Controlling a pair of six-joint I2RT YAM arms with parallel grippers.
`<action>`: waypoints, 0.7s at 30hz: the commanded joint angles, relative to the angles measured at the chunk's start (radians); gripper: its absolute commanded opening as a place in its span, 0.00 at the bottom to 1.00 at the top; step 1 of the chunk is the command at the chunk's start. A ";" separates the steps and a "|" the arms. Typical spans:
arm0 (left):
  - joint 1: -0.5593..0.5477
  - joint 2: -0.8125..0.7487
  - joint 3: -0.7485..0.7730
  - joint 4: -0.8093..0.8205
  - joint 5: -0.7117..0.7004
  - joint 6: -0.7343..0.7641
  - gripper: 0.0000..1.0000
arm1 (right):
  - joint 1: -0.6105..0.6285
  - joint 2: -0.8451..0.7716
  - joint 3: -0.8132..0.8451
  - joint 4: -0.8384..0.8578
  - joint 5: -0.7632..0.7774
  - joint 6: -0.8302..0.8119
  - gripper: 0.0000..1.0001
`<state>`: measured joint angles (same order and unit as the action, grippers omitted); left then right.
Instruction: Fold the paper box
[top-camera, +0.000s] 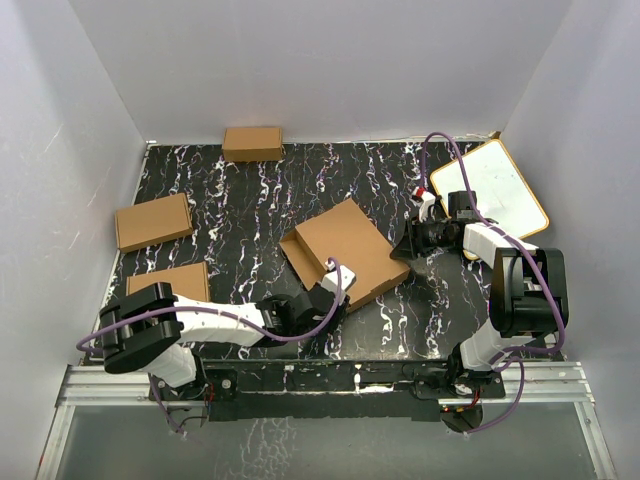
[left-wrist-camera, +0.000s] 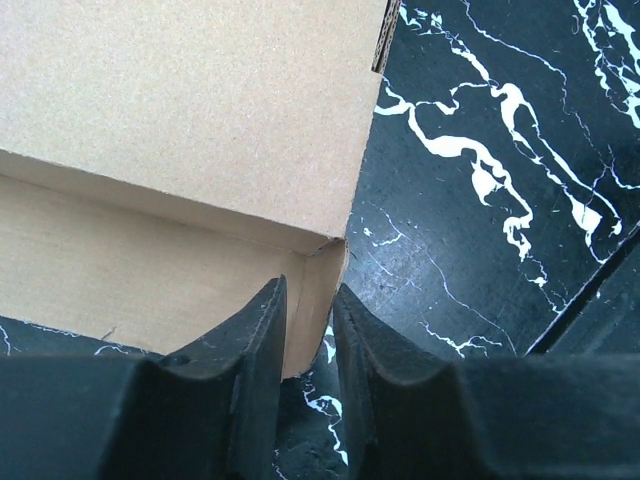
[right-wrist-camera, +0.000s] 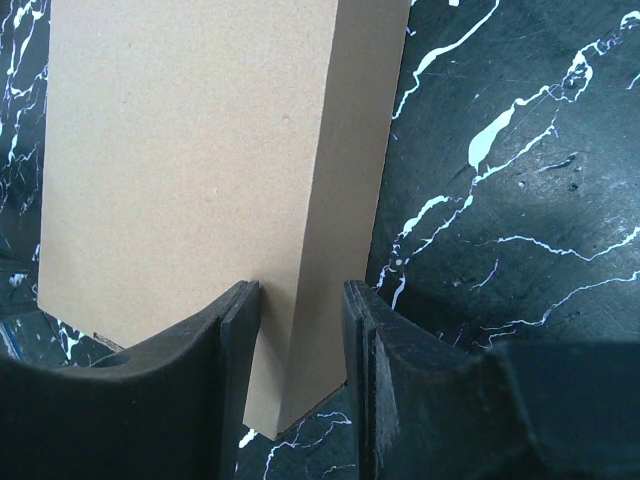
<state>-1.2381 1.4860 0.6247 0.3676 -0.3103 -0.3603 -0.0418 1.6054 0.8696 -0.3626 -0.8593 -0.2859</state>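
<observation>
the left gripper (left-wrist-camera: 310, 292) is seen set narrow on a near corner wall of the paper box (top-camera: 345, 248), a plain brown corrugated cardboard piece, with cardboard filling the gap between its jaws. the right gripper (right-wrist-camera: 300, 295) is clamped on the box's right edge. the box is laid on the black white-veined table (top-camera: 240, 200), between both grippers.
</observation>
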 joint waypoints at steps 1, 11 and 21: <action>0.006 -0.003 0.011 0.029 -0.011 -0.015 0.22 | 0.026 0.048 -0.018 -0.027 0.124 -0.052 0.42; 0.008 0.012 0.022 0.036 0.003 -0.031 0.23 | 0.027 0.050 -0.017 -0.027 0.126 -0.052 0.42; 0.010 0.000 0.016 0.017 -0.001 -0.052 0.00 | 0.028 0.051 -0.017 -0.029 0.126 -0.052 0.42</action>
<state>-1.2335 1.5032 0.6262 0.3893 -0.2993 -0.3946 -0.0410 1.6058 0.8700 -0.3626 -0.8593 -0.2859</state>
